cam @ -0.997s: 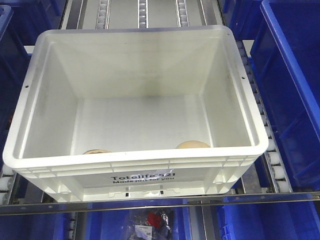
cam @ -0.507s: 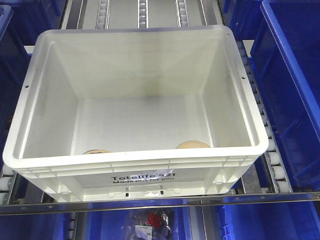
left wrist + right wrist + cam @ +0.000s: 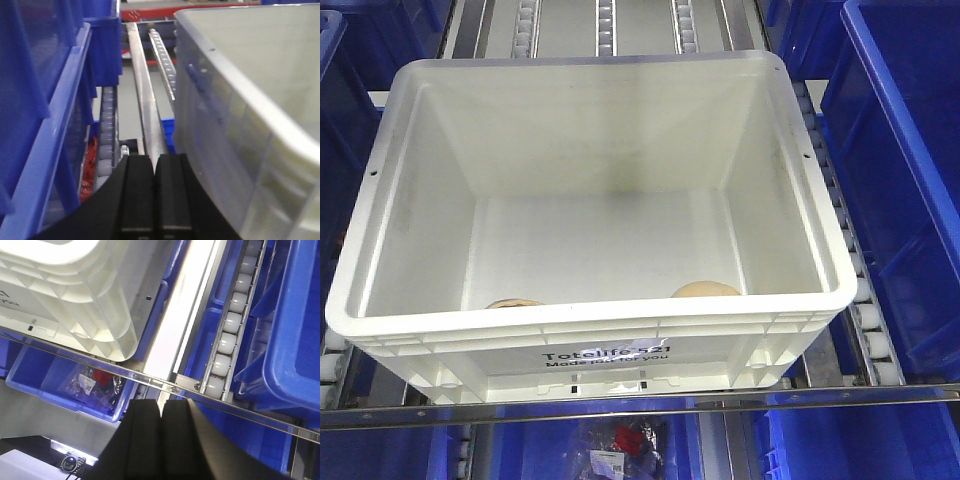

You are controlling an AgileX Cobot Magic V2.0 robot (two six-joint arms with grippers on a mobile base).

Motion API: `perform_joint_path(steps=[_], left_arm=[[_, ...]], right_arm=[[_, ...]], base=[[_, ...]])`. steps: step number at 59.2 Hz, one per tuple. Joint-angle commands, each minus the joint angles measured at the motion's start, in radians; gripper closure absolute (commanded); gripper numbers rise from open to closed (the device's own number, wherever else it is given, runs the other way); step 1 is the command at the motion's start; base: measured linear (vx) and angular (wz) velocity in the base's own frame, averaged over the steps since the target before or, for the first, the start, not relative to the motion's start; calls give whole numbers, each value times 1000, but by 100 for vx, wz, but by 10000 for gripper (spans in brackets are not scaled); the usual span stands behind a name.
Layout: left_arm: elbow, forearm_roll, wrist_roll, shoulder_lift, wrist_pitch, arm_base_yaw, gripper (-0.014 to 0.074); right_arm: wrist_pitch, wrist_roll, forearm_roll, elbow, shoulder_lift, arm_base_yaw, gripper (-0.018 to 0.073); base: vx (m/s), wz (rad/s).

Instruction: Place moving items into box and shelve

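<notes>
You see the white box (image 3: 590, 200) sitting on the roller tracks (image 3: 865, 320) of the shelf, with its front edge close to the metal rail (image 3: 640, 405) at the shelf front. Its open top faces the front camera, and the black print on its front wall is readable. Inside the box, only the tops of the two items show above the near rim: the pinkish-brown lump (image 3: 514, 302) lies at the near left and the yellow-orange lump (image 3: 705, 289) at the near right, well apart from each other, both close against the front wall. Blue bins (image 3: 895, 180) stand just beside the box on the right, and another blue bin (image 3: 45, 115) is on the left. On the lower level, under the rail, a clear bag with small red and dark parts (image 3: 620, 445) lies in a blue bin. Your left gripper (image 3: 154, 172) is next to the left wall of the box, over the shelf rail, and its two black fingers are pressed together with nothing between them. Your right gripper (image 3: 161, 407) is below the right front corner of the box, in front of the metal rail, and its fingers are also pressed together and hold nothing. Neither gripper touches the box.
</notes>
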Motion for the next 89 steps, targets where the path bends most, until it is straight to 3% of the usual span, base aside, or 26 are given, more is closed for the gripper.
perform_joint_path(steps=[1,10,20,32,85,89], left_arm=[[36,1,-15,-25,-171,31,615],[140,-10,-44,-87,-251,78,613],[137,-9,-65,-83,-204,83,613],[137,4,-63,-83,-232,23,613],[137,2,-63,-82,-237,28,613],[137,2,-63,-82,-237,28,613]], right_arm=[[-57,-6,-18,-25,11,-2,575],[-56,-6,-18,-25,11,-2,575],[-54,-6,-18,-25,11,-2,575],[-54,-6,-19,-25,11,-2,575],[-56,-6,-17,-25,5,-2,575],[-50,-35,-64,-25,-28,-16,575]], base=[[0,0],[0,0],[0,0],[0,0],[0,0],[0,0]])
